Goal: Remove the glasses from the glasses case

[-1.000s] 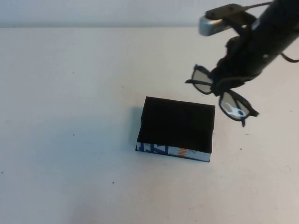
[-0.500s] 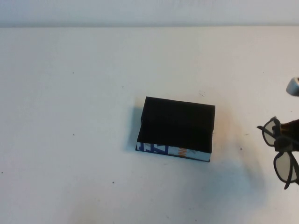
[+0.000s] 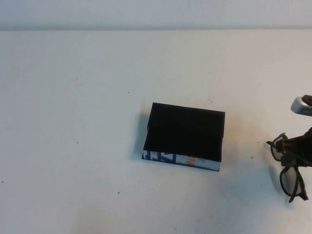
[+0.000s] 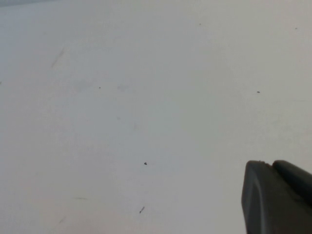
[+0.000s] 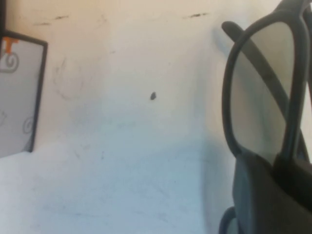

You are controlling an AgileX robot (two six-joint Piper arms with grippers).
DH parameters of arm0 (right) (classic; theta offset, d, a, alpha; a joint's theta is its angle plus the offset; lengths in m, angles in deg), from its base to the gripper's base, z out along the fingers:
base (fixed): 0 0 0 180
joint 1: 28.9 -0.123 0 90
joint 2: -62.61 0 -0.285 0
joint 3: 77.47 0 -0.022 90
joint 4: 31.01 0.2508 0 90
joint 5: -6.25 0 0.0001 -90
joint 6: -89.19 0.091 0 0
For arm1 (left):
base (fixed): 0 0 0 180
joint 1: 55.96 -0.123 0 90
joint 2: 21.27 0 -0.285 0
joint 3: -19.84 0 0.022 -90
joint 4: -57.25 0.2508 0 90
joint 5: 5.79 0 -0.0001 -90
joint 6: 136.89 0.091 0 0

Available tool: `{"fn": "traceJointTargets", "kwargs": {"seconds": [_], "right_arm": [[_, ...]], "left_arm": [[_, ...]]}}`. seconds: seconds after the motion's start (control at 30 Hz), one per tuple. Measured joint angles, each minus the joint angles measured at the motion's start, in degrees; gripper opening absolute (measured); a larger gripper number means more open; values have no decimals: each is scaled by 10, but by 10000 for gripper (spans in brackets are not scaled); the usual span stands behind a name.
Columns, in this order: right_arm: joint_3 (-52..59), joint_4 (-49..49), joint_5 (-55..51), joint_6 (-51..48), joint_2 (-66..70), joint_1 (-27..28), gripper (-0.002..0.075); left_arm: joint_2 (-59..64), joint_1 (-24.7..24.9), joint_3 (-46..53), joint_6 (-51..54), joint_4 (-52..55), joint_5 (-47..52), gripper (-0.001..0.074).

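Note:
The glasses case (image 3: 185, 130), a flat black box with a white printed side edge (image 3: 179, 159), lies in the middle of the table. It also shows in the right wrist view (image 5: 19, 92). The glasses (image 3: 291, 180), dark-rimmed with tinted lenses, are at the far right, well clear of the case. My right gripper (image 3: 298, 152) is shut on their frame and holds them low over the table. In the right wrist view one lens (image 5: 261, 97) stands just past my right gripper (image 5: 280, 168). My left gripper (image 4: 272, 165) is shut and empty over bare table, out of the high view.
The white tabletop (image 3: 78, 146) has a few small dark specks. Its far edge (image 3: 146, 28) runs along the top of the high view. The right arm's grey wrist camera (image 3: 302, 105) shows at the right border.
My right gripper has carried the glasses from above the case's far right corner out to the right and down low over the table. The case has not moved.

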Motion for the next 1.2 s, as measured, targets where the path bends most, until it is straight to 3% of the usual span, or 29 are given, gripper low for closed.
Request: {"fn": "traceJointTargets", "kwargs": {"seconds": [0.3, 0.43, 0.57, 0.8, 1.2], "right_arm": [[0, 11, 28, -3, 13, 0, 192], [0, 20, 0, -3, -4, 0, 206], [0, 15, -31, -3, -68, 0, 169], [50, 36, 4, -45, -298, 0, 3], [255, 61, 223, -105, -637, 1, -16]], "left_arm": [[0, 0, 0, 0, 0, 0, -5], [0, 0, 0, 0, 0, 0, -5], [0, 0, 0, 0, 0, 0, -5], [0, 0, 0, 0, 0, 0, -5], [0, 0, 0, 0, 0, 0, -5]]}}
